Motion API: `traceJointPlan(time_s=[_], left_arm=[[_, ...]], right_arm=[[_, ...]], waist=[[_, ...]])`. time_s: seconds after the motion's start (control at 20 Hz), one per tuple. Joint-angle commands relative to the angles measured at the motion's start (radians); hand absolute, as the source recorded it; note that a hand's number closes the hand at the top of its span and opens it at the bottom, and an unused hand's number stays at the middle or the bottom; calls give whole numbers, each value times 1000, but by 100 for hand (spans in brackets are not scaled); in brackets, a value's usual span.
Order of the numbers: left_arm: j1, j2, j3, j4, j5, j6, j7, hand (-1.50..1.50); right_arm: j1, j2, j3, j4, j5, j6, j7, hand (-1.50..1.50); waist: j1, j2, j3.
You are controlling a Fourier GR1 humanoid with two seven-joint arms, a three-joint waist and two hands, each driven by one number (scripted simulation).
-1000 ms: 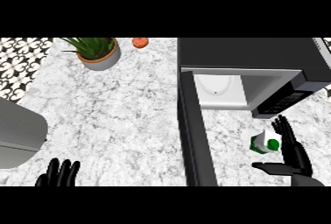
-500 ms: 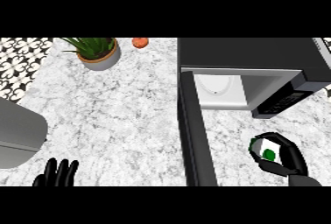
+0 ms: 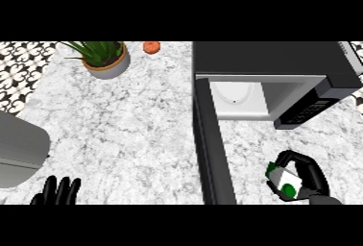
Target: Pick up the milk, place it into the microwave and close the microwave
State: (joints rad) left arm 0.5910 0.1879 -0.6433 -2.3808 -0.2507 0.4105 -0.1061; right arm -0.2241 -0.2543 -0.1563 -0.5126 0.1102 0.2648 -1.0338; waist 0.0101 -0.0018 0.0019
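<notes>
The right hand (image 3: 303, 174) has its fingers curled around the milk (image 3: 284, 181), white and green carton, label not readable. Microwave (image 3: 273, 79) stands open beyond the hand. Left hand (image 3: 58, 191) rests with fingers spread

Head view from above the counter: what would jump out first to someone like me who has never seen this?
The microwave at the upper right, its door swung wide open toward the viewer. Just below it, the right hand is curled round the green and white milk. At the lower left edge the left hand rests open, and a potted plant stands at the top.
</notes>
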Motion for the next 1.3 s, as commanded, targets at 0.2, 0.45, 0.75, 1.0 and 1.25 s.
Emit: traceJointPlan(time_s=[0.2, 0.45, 0.75, 1.0, 1.25], left_arm=[[68, 45, 18, -27, 65, -4, -81, -150], [34, 41, 67, -7, 99, 8, -45, -150], [1, 56, 117, -36, 119, 14, 2, -150], [79, 77, 117, 12, 182, -6, -121, -150], [116, 123, 149, -46, 209, -35, -123, -150]], right_arm=[[158, 60, 29, -154, -56, 76, -165, 150], [188, 87, 60, -409, -96, 12, 47, 150], [202, 140, 112, -616, -82, -93, 198, 150], [74, 168, 131, -654, -14, -226, 372, 150], [-111, 208, 110, -500, 75, -396, 464, 150]], waist=[[-7, -5, -3], [-16, -3, -4], [-13, -2, -3], [-2, -2, -3], [12, 1, -2]])
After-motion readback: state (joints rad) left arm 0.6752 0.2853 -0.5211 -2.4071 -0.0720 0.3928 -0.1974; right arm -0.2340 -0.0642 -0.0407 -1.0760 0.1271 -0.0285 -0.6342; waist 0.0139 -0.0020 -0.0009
